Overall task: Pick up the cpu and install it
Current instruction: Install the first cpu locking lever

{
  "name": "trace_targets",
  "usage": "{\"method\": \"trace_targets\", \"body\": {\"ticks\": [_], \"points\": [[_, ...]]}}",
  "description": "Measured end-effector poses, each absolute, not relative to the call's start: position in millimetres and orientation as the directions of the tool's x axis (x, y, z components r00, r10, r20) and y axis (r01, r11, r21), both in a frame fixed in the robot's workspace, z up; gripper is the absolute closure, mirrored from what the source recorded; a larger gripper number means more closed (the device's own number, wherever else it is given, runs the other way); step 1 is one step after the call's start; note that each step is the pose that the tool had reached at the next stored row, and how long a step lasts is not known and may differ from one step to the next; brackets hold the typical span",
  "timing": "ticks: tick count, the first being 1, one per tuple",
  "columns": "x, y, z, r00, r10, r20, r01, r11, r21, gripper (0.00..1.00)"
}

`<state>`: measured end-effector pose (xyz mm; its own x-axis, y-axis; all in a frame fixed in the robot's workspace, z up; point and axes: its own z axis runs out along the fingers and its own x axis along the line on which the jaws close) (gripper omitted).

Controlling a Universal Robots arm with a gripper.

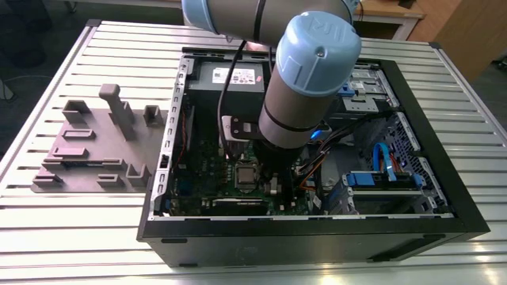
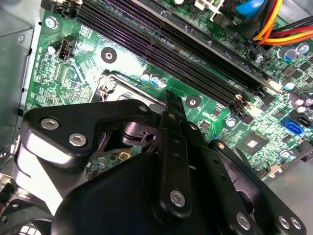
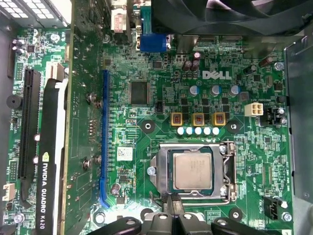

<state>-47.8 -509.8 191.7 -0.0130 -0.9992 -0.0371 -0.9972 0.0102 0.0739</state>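
Observation:
The cpu, a flat square chip with a silver-grey top, lies inside the metal socket frame on the green motherboard. In the exterior view the cpu shows as a grey square low in the open computer case, just beside the arm's black wrist. My gripper hovers above the board at the socket's edge, its two fingertips pressed together with nothing between them. In the second wrist view the gripper ends over a corner of the socket frame.
A black graphics card stands in a slot beside the socket. Long memory slots run on the socket's other side. The black case walls enclose the board. A grey fixture plate lies on the slatted table at the exterior view's left.

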Motion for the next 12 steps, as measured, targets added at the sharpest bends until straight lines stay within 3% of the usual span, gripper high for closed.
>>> {"method": "trace_targets", "body": {"ticks": [12], "points": [[-40.7, -509.6, 188.7, -0.009, -0.999, -0.04, -0.997, 0.006, 0.074, 0.9]]}}
